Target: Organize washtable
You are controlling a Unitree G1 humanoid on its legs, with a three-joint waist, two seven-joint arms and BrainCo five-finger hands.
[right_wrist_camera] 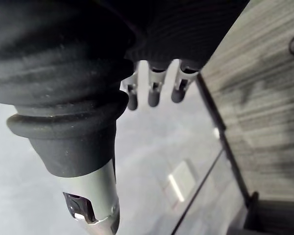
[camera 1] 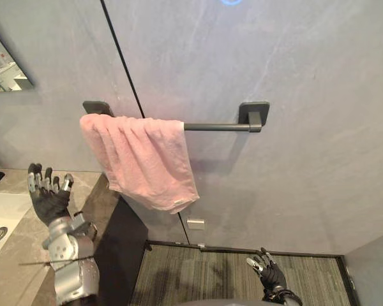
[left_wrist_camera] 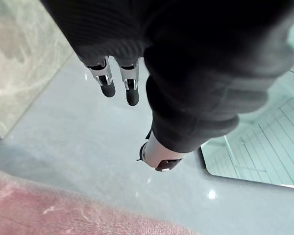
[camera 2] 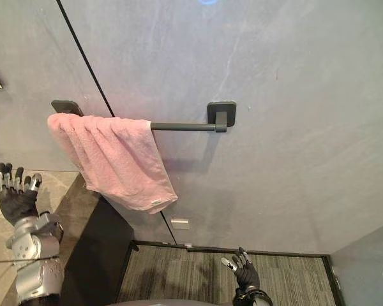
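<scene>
So the pink towel (camera 1: 143, 159) is slung over the towel rail (camera 1: 217, 126) on the wall, bunched at its 9 o'clock end, with the rail running 9 to 3. The left hand (camera 1: 48, 197) is up over the worktop (camera 1: 25, 248), fingers spread and empty, with the towel at roughly its 2 to 3 o'clock. The right hand (camera 1: 270, 274) hangs low at 5 o'clock, fingers loose and empty, so the left is probably the nearer one.

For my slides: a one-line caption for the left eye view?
Pink towel draped over the wall rail; left hand open above the counter, right hand open, low.
</scene>
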